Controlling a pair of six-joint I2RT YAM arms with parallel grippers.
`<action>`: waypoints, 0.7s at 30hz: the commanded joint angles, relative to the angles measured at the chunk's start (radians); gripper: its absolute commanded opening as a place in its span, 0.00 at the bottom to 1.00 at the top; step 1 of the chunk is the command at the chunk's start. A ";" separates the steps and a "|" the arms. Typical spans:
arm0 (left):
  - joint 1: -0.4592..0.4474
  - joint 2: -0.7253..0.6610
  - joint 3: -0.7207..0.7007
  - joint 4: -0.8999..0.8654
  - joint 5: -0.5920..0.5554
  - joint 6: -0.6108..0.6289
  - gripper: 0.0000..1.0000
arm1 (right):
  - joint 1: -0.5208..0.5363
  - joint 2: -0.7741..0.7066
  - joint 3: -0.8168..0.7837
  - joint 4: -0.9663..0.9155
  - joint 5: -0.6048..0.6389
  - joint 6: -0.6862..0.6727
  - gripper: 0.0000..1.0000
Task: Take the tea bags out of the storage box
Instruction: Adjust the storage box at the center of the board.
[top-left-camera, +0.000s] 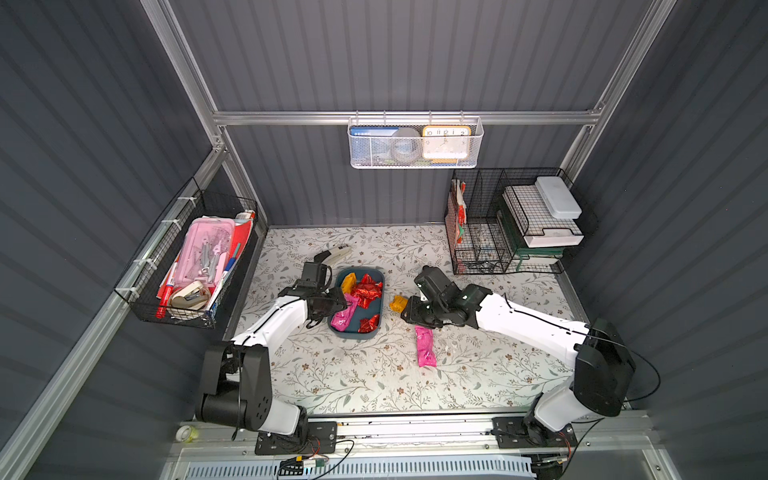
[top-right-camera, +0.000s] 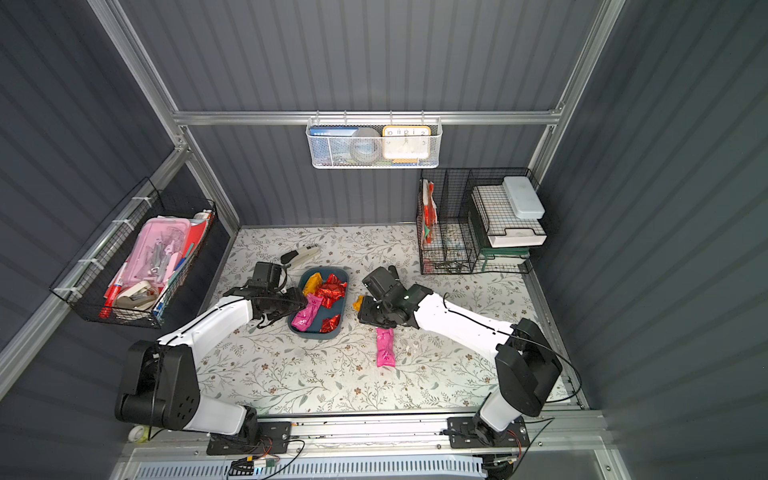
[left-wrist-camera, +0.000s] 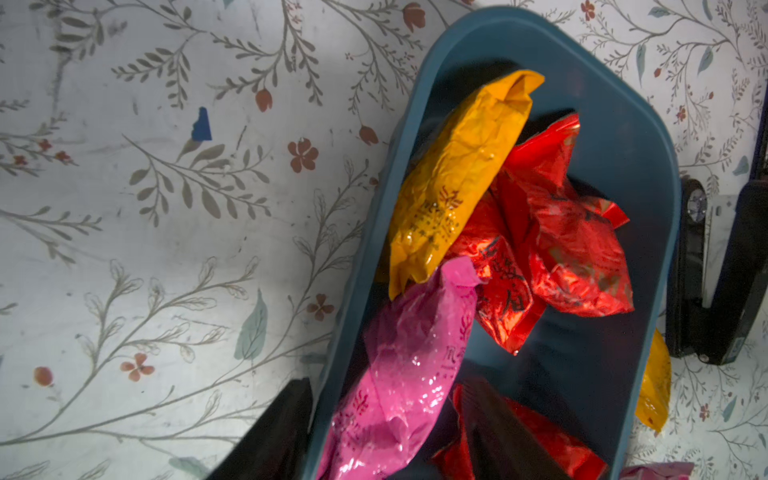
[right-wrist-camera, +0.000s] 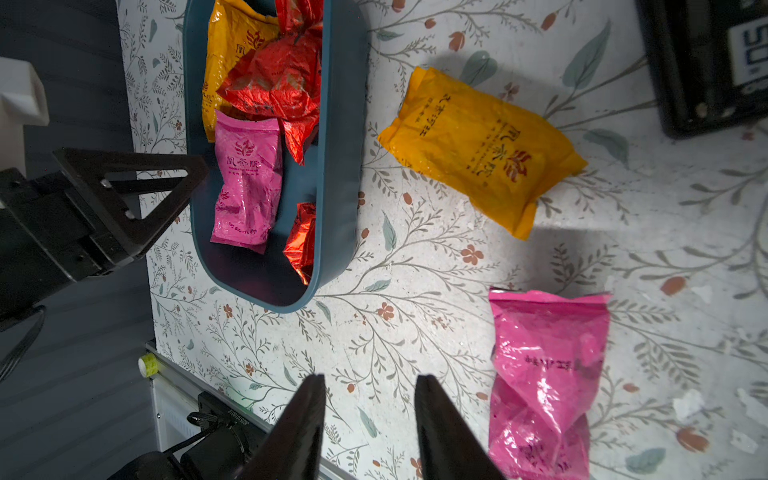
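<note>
The teal storage box (top-left-camera: 374, 276) (top-right-camera: 328, 270) sits mid-table. Inside it lie tea bags: an orange-yellow one (top-left-camera: 348, 281), crinkly red ones (top-left-camera: 368, 291) and a magenta one (left-wrist-camera: 407, 374). My left gripper (top-left-camera: 343, 301) (left-wrist-camera: 388, 386) straddles the box's left wall (left-wrist-camera: 332, 374). One finger is outside the wall and the other is inside, with the magenta sachet between them and a gap showing. On the table right of the box lie an orange-yellow sachet (right-wrist-camera: 482, 149) and a magenta one (right-wrist-camera: 544, 374). Beside these my right gripper (right-wrist-camera: 370, 378) (top-left-camera: 409, 313) hangs open and empty.
A stapler (top-left-camera: 332, 253) lies just behind the box. On the left wall hangs a black wire basket (top-left-camera: 187, 270) with a pink case. Black wire racks (top-left-camera: 498, 224) stand at the back right, and a white mesh basket (top-left-camera: 415, 141) hangs on the back rail.
</note>
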 joint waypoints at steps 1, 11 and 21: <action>-0.007 -0.048 -0.044 0.018 0.050 -0.040 0.52 | -0.001 0.009 0.016 -0.002 0.010 0.004 0.41; -0.032 -0.181 -0.200 0.115 0.109 -0.178 0.37 | 0.008 0.111 0.129 0.019 -0.038 0.016 0.41; -0.038 -0.277 -0.296 0.195 0.177 -0.278 0.20 | 0.041 0.284 0.263 0.050 -0.095 0.038 0.41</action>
